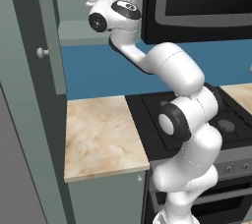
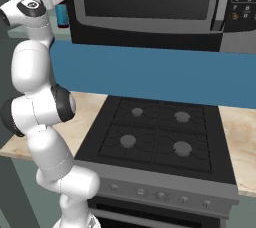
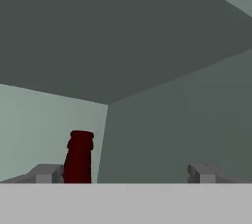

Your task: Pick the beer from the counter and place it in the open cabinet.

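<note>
I have the arm raised high and the end effector (image 3: pixel 123 174) reaching into the open cabinet (image 1: pixel 81 29), up left of the microwave (image 2: pixel 150 9). Its fingers (image 3: pixel 47 173) stand spread wide, pinching nothing. The beer (image 2: pixel 62 14) stands upright on the cabinet shelf; in the right base view I see its blue label just past the hand, and in the hand view its red cap (image 3: pixel 78 156) rises just inside the left finger, between the two tips but well off centre. The surface (image 1: pixel 101 137) below is bare marble beside the stovetop (image 2: pixel 160 134).

I judge the bottle as placed and released, so what remains is backing out. The risk is that left finger: it sits so close to the neck that any sideways drift or roll of the hand on the way out could clip the bottle and topple it, or drag it off the shelf edge. I cannot tell whether the finger touches the glass. The microwave's side is also near the wrist, so a swing right could knock it.
</note>
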